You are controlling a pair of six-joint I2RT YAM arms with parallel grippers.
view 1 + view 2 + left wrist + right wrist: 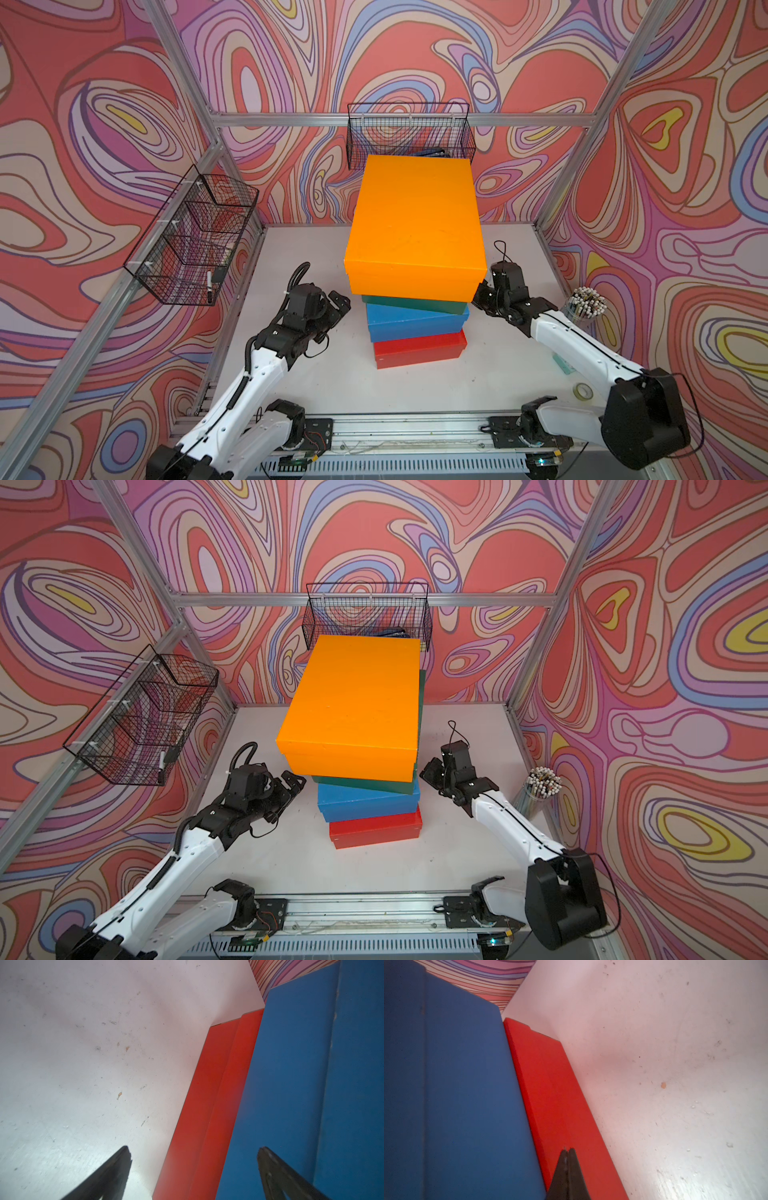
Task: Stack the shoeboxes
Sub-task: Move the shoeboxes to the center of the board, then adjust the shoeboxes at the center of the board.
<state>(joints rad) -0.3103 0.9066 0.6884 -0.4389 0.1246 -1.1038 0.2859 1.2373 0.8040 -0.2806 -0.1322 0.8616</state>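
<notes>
Four shoeboxes stand in one pile mid-table in both top views: red [419, 351] [374, 833] at the bottom, then blue [415, 324] [365, 806], dark green [415, 304] [365, 784], and orange [415, 224] [353, 704] on top, slightly skewed. My left gripper [340, 305] [295, 783] is open just left of the pile, holding nothing. Its wrist view shows the open left gripper [193, 1149] facing the red [207, 1105] and blue [291, 1084] sides. My right gripper [478, 293] [428, 771] is shut at the pile's right side, by the orange box's lower corner. In its wrist view the right gripper [568, 1150] is over red [560, 1095], beside blue [467, 1084].
A black wire basket [409, 133] hangs on the back wall behind the pile, another basket [195, 237] on the left frame. A cup of pencils [586, 307] and a tape roll [583, 390] sit at the white table's [291, 374] right edge.
</notes>
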